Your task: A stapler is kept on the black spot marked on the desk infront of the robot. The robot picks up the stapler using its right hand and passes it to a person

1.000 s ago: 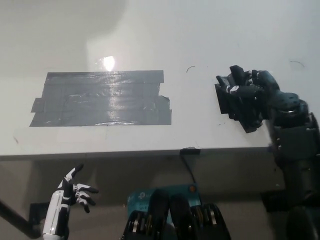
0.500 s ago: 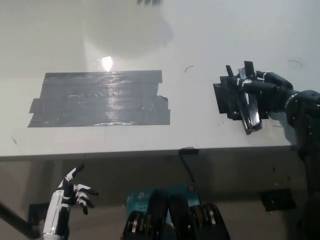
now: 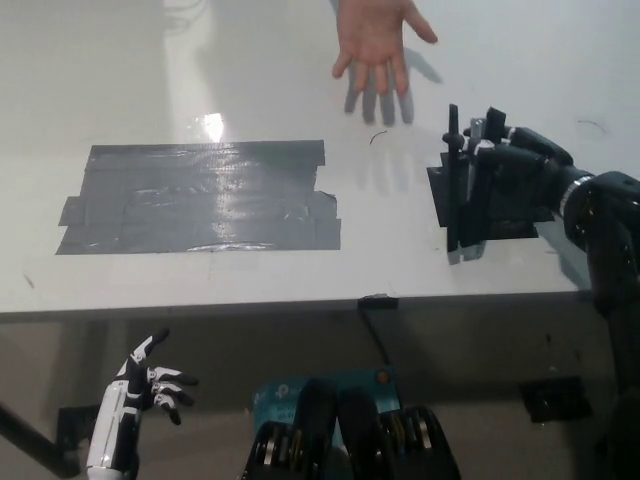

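Since half a second ago, a person's hand [image 3: 377,38] has come into view at the top of the frame, open with its palm up and fingers spread toward the robot, hovering above the white desk [image 3: 250,280]. Over the same span the black right hand [image 3: 500,180] has turned the stapler [image 3: 462,185] from a slanted pose to a more upright one, so the dark body now stands nearly vertical in the picture. That hand is closed around the stapler, gripping it from the right, above the small black spot [image 3: 447,205] at the desk's right side. Whether the stapler's lower end touches the spot or hangs just clear of it is hard to tell, since dark lies on dark there. The person's hand is up and left of the stapler, apart from it. A large grey tape patch [image 3: 200,195] lies left of centre. The white left hand [image 3: 150,385] rests low at the lower left, below the desk edge, fingers loosely spread and holding nothing.
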`<action>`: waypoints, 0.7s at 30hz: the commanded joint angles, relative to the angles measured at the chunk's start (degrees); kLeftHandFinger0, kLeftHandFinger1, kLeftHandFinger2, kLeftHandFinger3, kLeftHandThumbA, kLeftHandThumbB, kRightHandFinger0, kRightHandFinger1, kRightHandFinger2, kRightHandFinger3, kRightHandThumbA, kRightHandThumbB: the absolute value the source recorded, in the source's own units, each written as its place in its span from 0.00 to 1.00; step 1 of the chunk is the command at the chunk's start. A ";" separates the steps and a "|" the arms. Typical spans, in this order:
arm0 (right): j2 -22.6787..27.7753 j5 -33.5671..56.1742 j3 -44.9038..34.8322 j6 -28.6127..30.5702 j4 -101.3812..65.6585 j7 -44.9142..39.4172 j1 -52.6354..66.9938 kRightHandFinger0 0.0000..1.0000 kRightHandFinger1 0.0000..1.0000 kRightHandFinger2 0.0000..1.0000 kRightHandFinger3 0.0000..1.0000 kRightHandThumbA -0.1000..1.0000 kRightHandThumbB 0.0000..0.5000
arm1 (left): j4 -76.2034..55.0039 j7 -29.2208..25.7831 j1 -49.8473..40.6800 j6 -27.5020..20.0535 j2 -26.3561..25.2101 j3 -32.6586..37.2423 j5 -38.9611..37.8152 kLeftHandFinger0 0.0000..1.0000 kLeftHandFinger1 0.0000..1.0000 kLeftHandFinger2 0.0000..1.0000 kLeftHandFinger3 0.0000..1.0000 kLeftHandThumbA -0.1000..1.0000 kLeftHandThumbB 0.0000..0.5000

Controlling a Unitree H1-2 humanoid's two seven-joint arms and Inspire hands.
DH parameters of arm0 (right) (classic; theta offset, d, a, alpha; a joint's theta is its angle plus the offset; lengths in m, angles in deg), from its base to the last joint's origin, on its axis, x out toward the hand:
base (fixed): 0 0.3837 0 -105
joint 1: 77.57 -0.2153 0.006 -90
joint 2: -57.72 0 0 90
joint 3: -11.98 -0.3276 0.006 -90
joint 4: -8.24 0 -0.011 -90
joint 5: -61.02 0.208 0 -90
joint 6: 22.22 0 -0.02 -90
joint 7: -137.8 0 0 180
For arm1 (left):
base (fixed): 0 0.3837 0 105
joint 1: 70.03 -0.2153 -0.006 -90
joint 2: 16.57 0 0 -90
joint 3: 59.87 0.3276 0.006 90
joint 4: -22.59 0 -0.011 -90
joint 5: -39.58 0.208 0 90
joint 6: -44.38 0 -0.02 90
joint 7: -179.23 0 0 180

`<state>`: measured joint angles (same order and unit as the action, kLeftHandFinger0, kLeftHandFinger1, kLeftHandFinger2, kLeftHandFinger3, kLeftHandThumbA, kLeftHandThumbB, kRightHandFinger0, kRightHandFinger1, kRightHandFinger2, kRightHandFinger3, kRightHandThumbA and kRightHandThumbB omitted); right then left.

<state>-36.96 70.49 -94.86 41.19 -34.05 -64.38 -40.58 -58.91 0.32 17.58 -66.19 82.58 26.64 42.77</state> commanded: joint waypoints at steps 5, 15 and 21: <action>0.64 25.88 9.09 -0.34 -14.91 8.04 -18.46 0.00 0.00 0.00 0.04 0.85 0.03 | -1.74 0.87 1.28 -0.55 -1.07 0.60 -0.39 0.28 0.42 0.48 0.86 1.00 0.89; -3.13 20.82 4.12 -0.34 -4.40 16.14 -28.19 0.00 0.00 0.00 0.02 0.81 0.00 | -2.35 0.98 1.23 -0.15 -0.94 0.72 -0.59 0.26 0.40 0.46 0.86 1.00 0.84; -4.93 15.38 1.17 -0.34 -3.72 20.46 -31.07 0.00 0.00 0.00 0.00 0.79 0.02 | -2.72 1.15 1.13 0.74 -0.77 0.61 -1.39 0.26 0.40 0.46 0.85 1.00 0.88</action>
<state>-39.53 82.79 -89.69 40.61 -36.38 -53.77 -56.48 -58.97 0.34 17.66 -65.96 82.59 26.74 42.76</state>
